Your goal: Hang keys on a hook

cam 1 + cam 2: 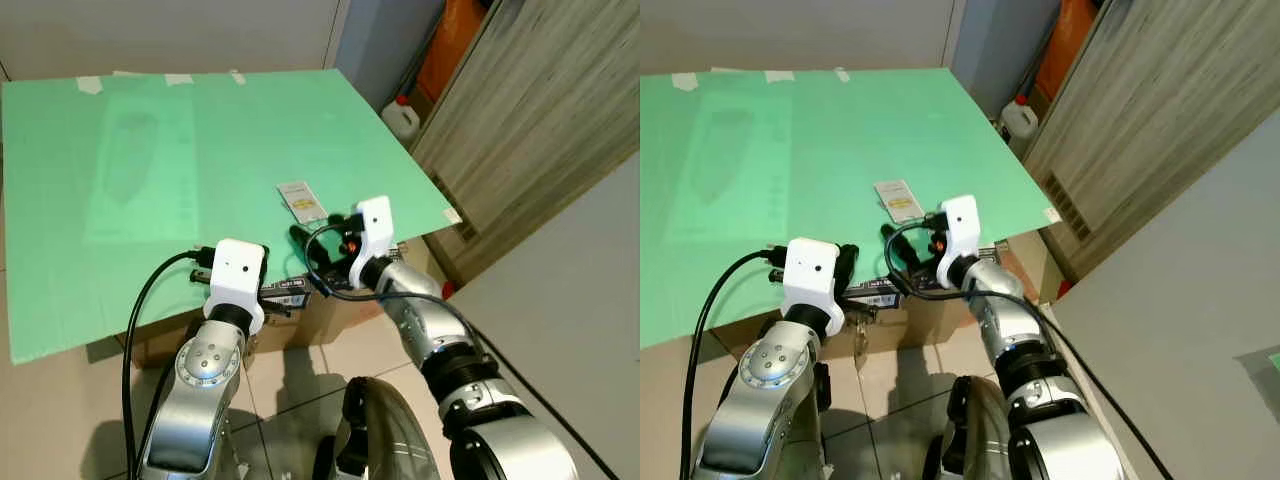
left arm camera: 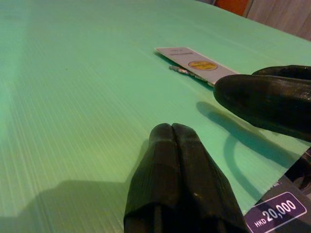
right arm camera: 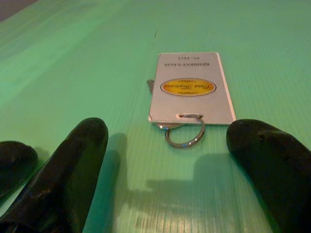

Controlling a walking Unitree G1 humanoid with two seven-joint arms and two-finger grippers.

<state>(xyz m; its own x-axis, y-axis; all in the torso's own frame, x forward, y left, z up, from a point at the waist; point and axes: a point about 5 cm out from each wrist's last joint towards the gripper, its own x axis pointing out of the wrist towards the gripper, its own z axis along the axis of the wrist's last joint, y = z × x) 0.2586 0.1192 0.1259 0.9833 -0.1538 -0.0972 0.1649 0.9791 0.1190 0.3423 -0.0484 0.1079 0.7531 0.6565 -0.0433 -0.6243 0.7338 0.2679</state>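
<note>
Early stage, nothing yet grasped: nearest, the left gripper (image 2: 180,170) rests at the bench (image 1: 120,150) edge with jaws clenched on nothing. Just beyond, the right gripper (image 3: 170,160) hovers with jaws released, straddling the ring of the keys (image 3: 189,87), which lie flat on the bench under a white tag. Pickup and hanging both remain, judged from this.

Bright, even light up top on the green table (image 1: 150,150), dimmer at the wrists, soft shadows, nearest black fingertips (image 2: 175,184) blurred out of focus.
</note>
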